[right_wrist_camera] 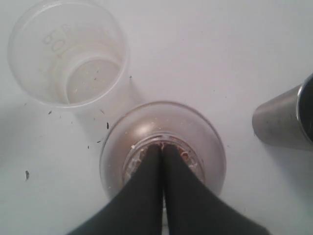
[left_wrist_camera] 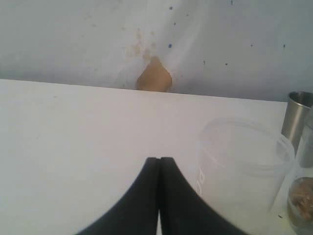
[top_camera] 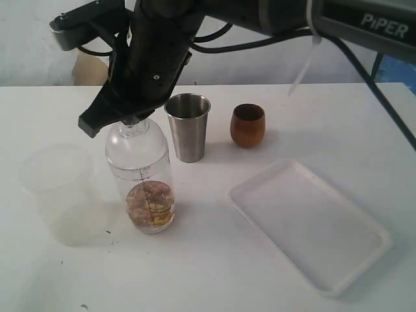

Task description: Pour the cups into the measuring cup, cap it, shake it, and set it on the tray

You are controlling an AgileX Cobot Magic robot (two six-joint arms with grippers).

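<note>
1. Clear straight-sided measuring cup (top_camera: pixel 140 185) with its domed cap (top_camera: pixel 133 143) on and brownish bits (top_camera: pixel 151 205) at the bottom, sitting near-left of the steel tumbler (top_camera: pixel 188 130).
2. The right claw (right_wrist_camera: pixel 162 146) is pinched together at the cap's neck, and the left claw (left_wrist_camera: pixel 159 159) is together too.

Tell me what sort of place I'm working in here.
Probably a robotics test bench, not a kitchen: a plain white table against a stained wall, a cabled PiPER arm, and only props like the tray.
</note>
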